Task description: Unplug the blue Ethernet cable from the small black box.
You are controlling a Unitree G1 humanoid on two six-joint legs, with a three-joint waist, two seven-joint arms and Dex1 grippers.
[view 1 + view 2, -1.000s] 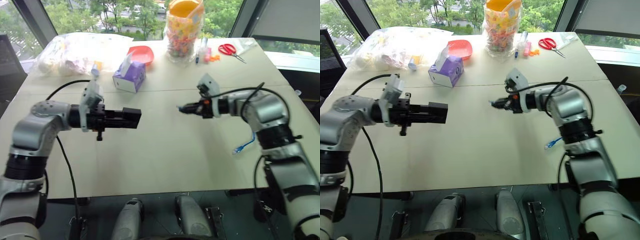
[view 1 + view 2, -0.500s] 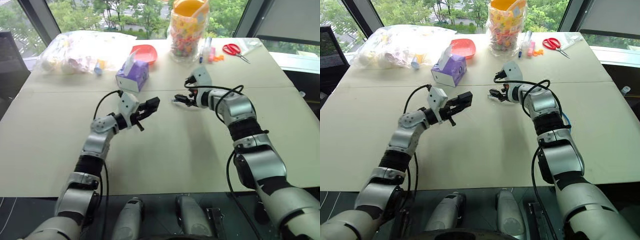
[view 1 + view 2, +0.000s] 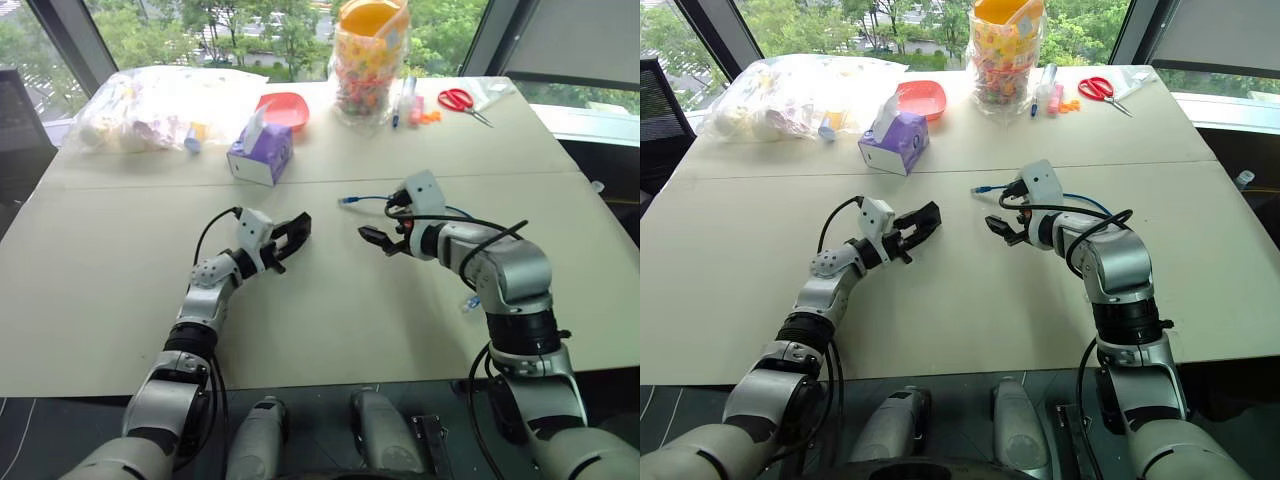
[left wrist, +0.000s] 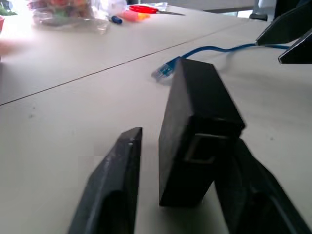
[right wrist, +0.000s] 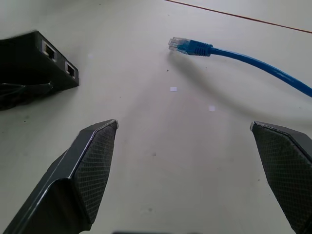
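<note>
The small black box (image 4: 197,129) rests on the table between the fingers of my left gripper (image 3: 291,231), which is open: one finger (image 4: 114,185) stands apart from the box and the other is against its far side. Two empty ports show on the box (image 5: 41,61). The blue Ethernet cable (image 3: 372,199) lies loose on the table, and its clear plug (image 5: 176,45) is free and a short way from the box. My right gripper (image 5: 183,126) hovers open over the table to the right of the box and the plug, holding nothing.
At the back of the table are a purple tissue box (image 3: 262,150), a red bowl (image 3: 283,108), a candy jar (image 3: 372,60), red scissors (image 3: 458,99) and a clear plastic bag (image 3: 160,100). Bare tabletop (image 3: 340,310) lies in front of both grippers.
My left gripper came down to the table and opened off the black box. My right gripper opened, the cable dropped onto the table, and the right hand drew back.
</note>
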